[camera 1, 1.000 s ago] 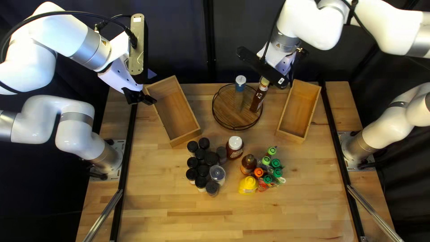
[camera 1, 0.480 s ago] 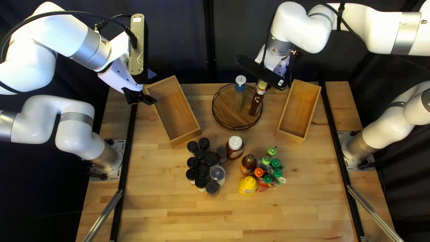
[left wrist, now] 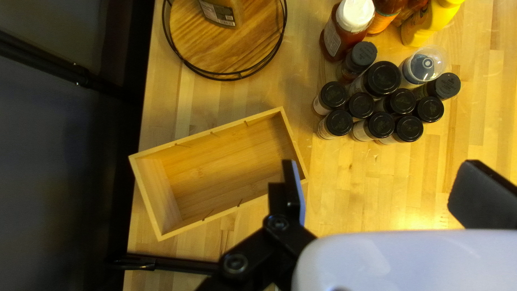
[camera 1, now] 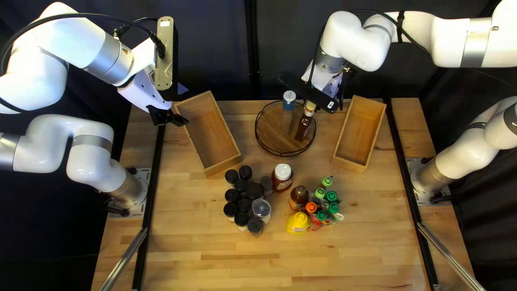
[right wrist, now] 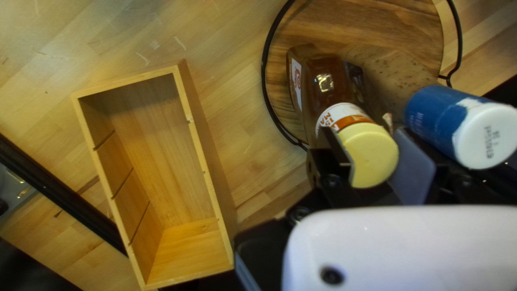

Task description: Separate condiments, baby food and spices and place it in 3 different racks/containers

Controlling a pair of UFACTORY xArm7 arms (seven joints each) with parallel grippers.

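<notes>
Brown bottle (right wrist: 323,81) leans in the round rack (camera 1: 269,129), with your right gripper (right wrist: 375,153) pinching it around the yellow cap (right wrist: 369,156). Can't tell if its base sits flat.

Main risk: you let go while it leans, and it tips into the blue-topped bottle (right wrist: 444,121) or over the wire rim (right wrist: 265,75). Spreading wide could also shove that neighbour, which stands close beside the gripper. Square it up, open only a little, lift straight off; a cap snagging on the way up would drag it over.

Left gripper (left wrist: 379,186) is spread, holding nothing, near the left box (camera 1: 212,132). Spice jars (camera 1: 254,190) are packed tight on the surface (camera 1: 215,269); a sloppy pick there likely topples several.
</notes>
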